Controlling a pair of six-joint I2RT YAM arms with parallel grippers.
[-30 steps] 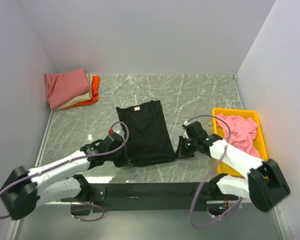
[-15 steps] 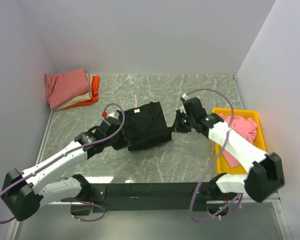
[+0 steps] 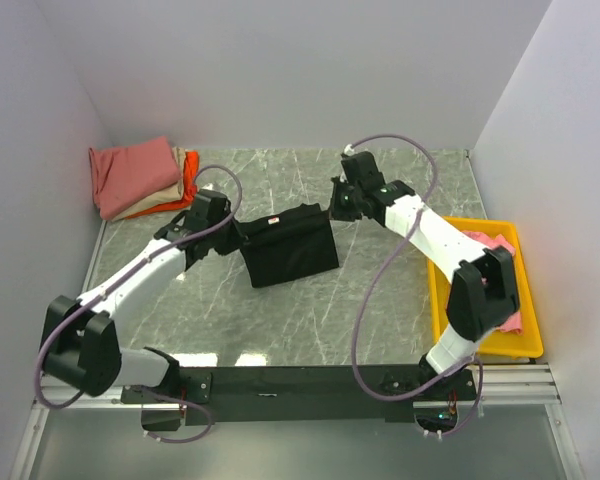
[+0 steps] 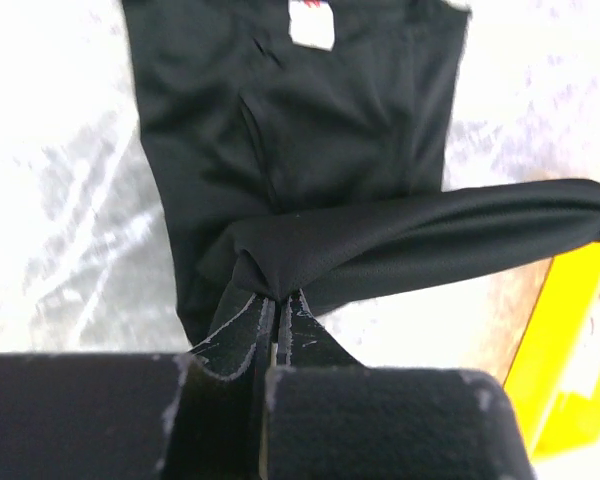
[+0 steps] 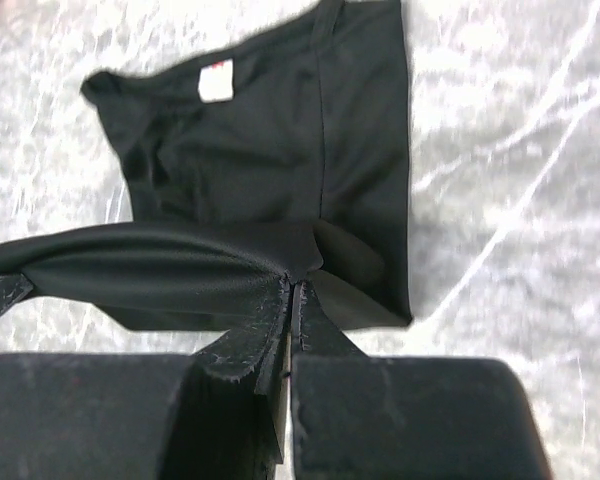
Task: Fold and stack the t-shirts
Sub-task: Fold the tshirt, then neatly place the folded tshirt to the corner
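Observation:
The black t-shirt [image 3: 288,248] lies mid-table, folded over on itself, its white neck tag [image 3: 274,219] showing near the far edge. My left gripper [image 3: 232,232] is shut on its left hem corner; in the left wrist view [image 4: 272,300] the cloth [image 4: 310,130] stretches taut to the right. My right gripper [image 3: 332,207] is shut on the other hem corner, seen in the right wrist view [image 5: 292,285] above the shirt [image 5: 270,150]. A stack of folded dusty-red [image 3: 130,172], beige and orange [image 3: 188,188] shirts sits at the far left. A pink shirt [image 3: 492,243] lies in the bin.
The yellow plastic bin [image 3: 440,300] stands at the right edge of the marble table [image 3: 380,300]. White walls close in the left, far and right sides. The dark front rail runs along the near edge.
Both grippers have carried the shirt's near hem away from the arms toward the collar, folding the black shirt over itself. The shirt now looks half as long.

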